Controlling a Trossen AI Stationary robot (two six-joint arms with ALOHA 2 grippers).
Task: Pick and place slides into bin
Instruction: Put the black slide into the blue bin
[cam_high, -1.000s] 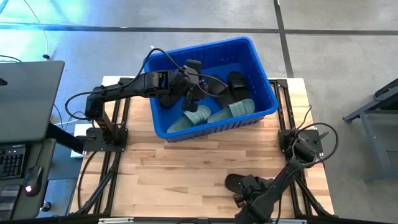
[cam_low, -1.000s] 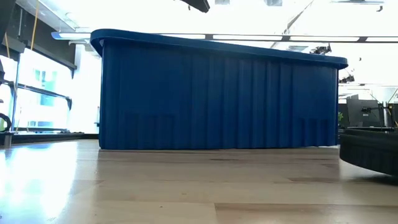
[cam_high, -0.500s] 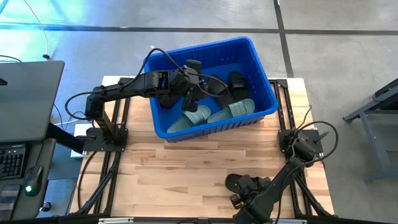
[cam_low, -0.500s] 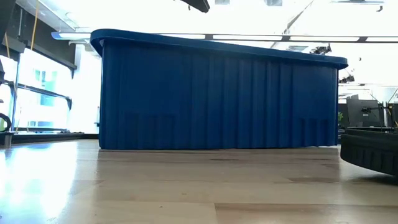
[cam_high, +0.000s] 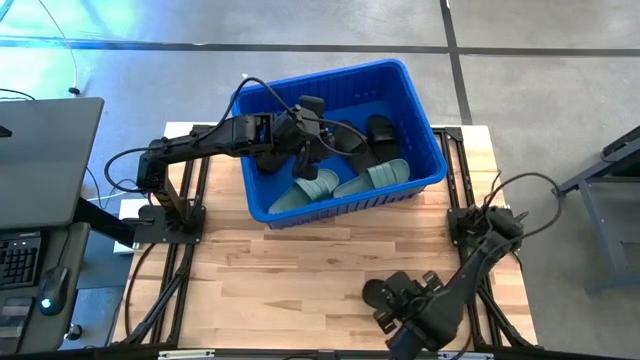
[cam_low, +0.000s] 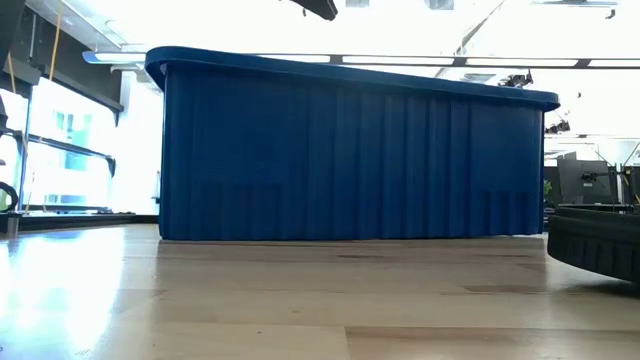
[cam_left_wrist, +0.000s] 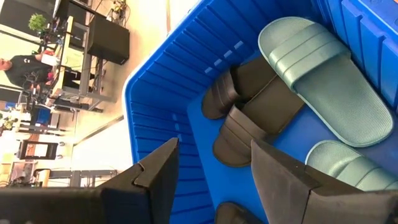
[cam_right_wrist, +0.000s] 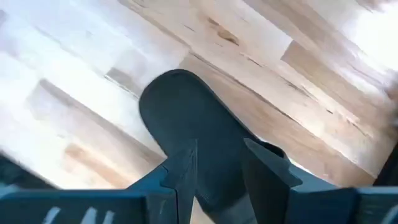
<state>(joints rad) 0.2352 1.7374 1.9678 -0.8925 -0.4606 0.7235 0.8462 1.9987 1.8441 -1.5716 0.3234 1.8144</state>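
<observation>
Since a second ago the right arm has risen; its right end effector (cam_high: 392, 310) is well above a black slide (cam_high: 378, 294) at the wooden counter's (cam_high: 280, 280) five o'clock, grip uncertain. Left end effector (cam_high: 312, 150) hangs released over the blue bin (cam_high: 420, 120), which holds five slides.

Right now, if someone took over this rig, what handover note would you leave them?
Left gripper: open, empty, over the blue bin.
Right gripper: fingers well above the last black slide at the table's near edge; grip not confirmed.
Done: both green slides and black slides are in the bin.
Left: lift that slide into the bin.
</observation>
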